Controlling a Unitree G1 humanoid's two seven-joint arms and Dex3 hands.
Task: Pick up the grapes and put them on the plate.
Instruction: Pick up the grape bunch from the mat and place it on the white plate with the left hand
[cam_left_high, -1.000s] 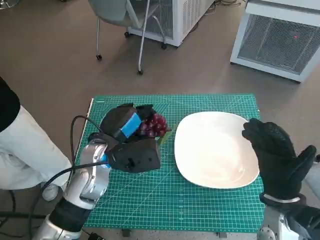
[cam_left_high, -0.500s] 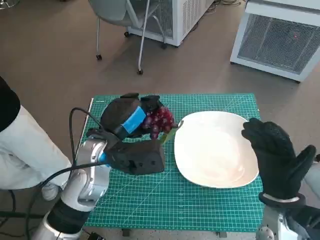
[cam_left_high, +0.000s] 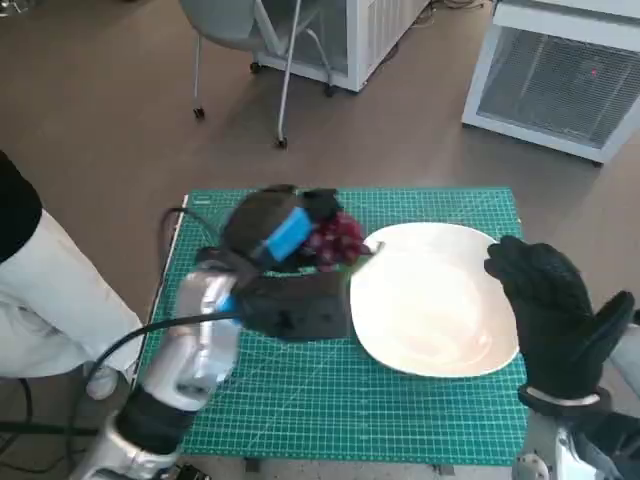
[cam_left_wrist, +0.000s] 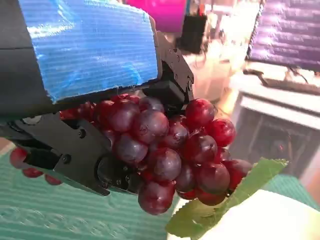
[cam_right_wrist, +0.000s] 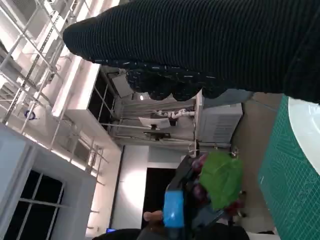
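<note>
The grapes hang in my left hand, lifted clear of the green mat near its far edge and just at the left rim of the plate; in the left wrist view the black fingers clasp the bunch from the side so the fruit and its leaf stick out past the fingertips, which I judge suits lowering it onto the plate without crushing it. My right hand holds nothing, fingers loosely apart, raised by the plate's right rim, perhaps to steady it. I read the carry as nearly done, the release remaining
</note>
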